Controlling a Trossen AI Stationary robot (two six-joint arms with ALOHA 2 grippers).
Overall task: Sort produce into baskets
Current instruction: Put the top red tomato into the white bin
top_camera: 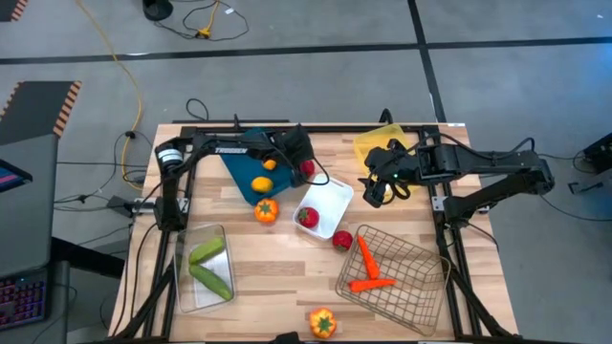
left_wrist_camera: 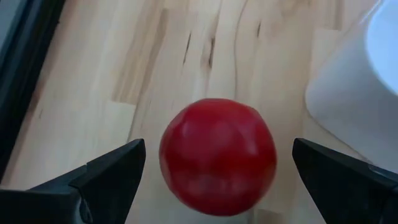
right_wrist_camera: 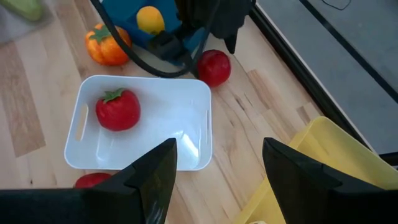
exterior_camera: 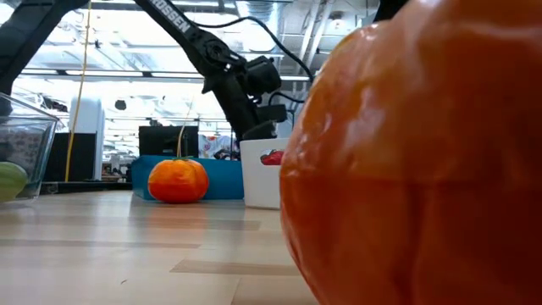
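the left tool (left_wrist_camera: 217, 180) hung over a red tomato (left_wrist_camera: 217, 155) with its fingers spread wide either side and nothing gripped. the tomato sat on the bare desk (top_camera: 277, 258) between the teal tray (top_camera: 251, 164) and the white tray (top_camera: 330, 201). it looked light, smooth and hard, likely to roll or squirt free, so a pinch across its widest middle seemed best. the right tool (top_camera: 375, 186) waited near the yellow tray (top_camera: 368, 145), fingers apart, empty.
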